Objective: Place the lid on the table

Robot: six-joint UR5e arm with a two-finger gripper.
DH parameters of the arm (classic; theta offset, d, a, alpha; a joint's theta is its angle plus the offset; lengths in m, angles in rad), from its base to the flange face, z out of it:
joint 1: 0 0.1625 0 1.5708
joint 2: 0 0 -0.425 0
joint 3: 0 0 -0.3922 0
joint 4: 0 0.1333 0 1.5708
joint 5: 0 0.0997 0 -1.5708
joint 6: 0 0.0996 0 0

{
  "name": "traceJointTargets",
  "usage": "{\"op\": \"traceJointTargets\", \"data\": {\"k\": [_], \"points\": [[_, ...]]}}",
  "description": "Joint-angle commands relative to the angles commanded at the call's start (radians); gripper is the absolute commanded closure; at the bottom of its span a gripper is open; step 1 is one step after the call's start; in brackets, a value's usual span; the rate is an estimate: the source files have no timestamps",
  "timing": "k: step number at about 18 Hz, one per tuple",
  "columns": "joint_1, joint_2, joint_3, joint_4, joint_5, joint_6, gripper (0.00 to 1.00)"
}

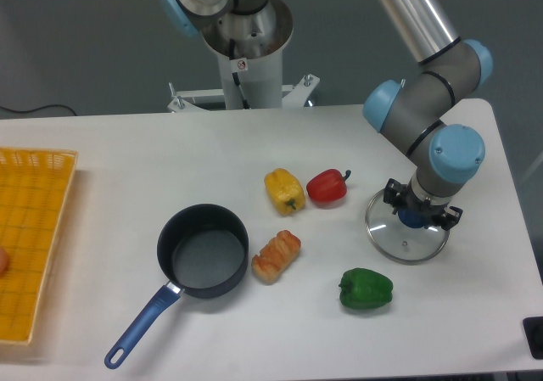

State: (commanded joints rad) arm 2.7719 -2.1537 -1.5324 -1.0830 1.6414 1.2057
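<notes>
From the one camera, I saw my pincer (416, 218) pointing straight down at the right side of the white desk (127, 143). It sat right over the dark blue knob of the lid (405, 238). My fingers were on both sides of the knob, but I could not tell if they were pressed onto it or a bit apart, as the wrist hid them.

The lid was a round glass one with a thin metal rim. It looked flat and low at the desk, but I could not tell if it was touching or just above it. A small hole showed in the glass near the front edge.

Left of the lid was a red pepper (327, 186), and just beside that a yellow pepper (284, 190). A green pepper (366, 288) lay near the front of the lid, not touching it. A piece of bread (277, 255) lay next to the dark blue saucepan (202, 251), touching its right side or nearly so. The pan was open on top, and its blue handle pointed to the front left.

Far off at the left edge was a yellow tray (34, 237)
</notes>
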Motion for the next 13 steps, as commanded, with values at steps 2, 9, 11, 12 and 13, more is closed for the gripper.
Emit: {"op": "traceJointTargets", "data": {"k": [2,9,11,12,13], "points": [[-0.002,0.000,0.000,0.002,0.000,0.000,0.29],[-0.006,0.000,0.000,0.005,0.000,0.000,0.17],[-0.006,0.003,0.000,0.005,0.000,0.006,0.02],[-0.006,0.008,0.000,0.005,0.000,0.005,0.00],[-0.006,0.012,0.002,0.003,0.000,0.005,0.00]]}}
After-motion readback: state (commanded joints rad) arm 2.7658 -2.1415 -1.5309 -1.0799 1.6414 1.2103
